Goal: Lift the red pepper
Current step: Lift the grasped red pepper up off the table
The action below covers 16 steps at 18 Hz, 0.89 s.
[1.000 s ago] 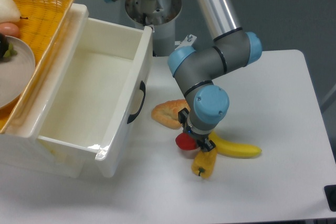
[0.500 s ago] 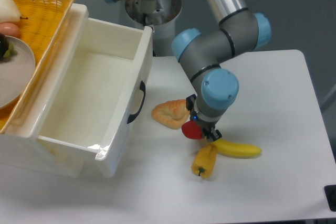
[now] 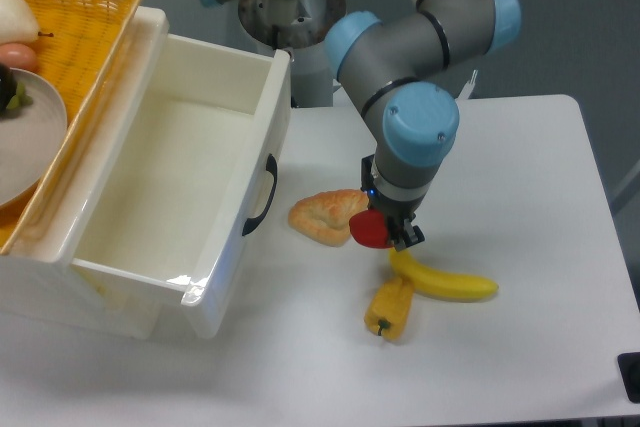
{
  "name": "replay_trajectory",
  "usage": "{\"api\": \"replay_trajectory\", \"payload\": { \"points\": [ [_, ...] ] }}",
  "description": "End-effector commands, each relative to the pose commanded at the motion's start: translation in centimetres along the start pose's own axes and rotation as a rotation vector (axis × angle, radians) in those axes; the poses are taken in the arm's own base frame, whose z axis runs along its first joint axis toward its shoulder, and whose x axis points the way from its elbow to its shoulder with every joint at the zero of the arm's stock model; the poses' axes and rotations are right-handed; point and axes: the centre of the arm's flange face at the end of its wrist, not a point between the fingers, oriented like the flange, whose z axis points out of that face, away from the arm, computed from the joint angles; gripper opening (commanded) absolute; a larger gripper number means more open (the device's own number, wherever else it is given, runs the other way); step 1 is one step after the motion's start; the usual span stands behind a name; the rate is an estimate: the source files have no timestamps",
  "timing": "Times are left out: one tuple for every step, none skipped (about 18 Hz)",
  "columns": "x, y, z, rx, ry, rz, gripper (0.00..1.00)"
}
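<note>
The red pepper (image 3: 370,230) is a small glossy red toy, held off the table between the fingers of my gripper (image 3: 385,230). The gripper is shut on it and points down from the grey and blue wrist. The pepper hangs just right of the croissant and above the banana's left end. Its stem is hidden by the fingers.
A croissant (image 3: 323,215) lies left of the gripper. A yellow banana (image 3: 447,280) and a yellow-orange pepper (image 3: 389,308) lie below it. A large white bin (image 3: 230,207) stands open at the left, with a wicker basket (image 3: 95,42) holding a plate and food behind it.
The gripper has risen and shifted up and to the right with the red pepper in it, lifting it off the table. The other items have not moved.
</note>
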Motion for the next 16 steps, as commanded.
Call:
{"api": "replay_trajectory", "payload": {
  "points": [
    [0.7,-0.2,-0.7,0.005,0.006,0.001,0.41],
    [1.1,-0.5,-0.8,0.009,0.018,0.006,0.41],
    [1.2,-0.7,-0.9,0.014,0.025,0.007,0.41],
    [1.5,-0.8,-0.9,0.021,0.035,0.007,0.41],
    [1.8,-0.9,-1.2,0.029,0.036,0.007,0.41],
    [1.9,-0.9,-1.2,0.029,0.038,0.007,0.41],
    [2.0,-1.0,-1.3,0.035,0.037,0.006,0.41],
    [2.4,-1.0,-1.6,0.040,0.041,0.006,0.41],
    [2.7,-1.1,-1.9,0.039,0.044,0.005,0.41],
    [2.8,-1.0,-1.9,0.042,0.046,0.003,0.41],
    [2.8,-0.9,-1.9,0.044,0.046,0.001,0.41],
    [2.8,-0.9,-2.0,0.044,0.044,0.000,0.41],
    [2.7,-0.7,-1.9,0.043,0.047,-0.003,0.41],
    [2.8,-0.6,-2.0,0.043,0.045,-0.005,0.41],
    [2.8,-0.6,-1.9,0.043,0.047,-0.005,0.41],
    [2.8,-0.6,-1.9,0.043,0.047,-0.003,0.41]
  ]
}}
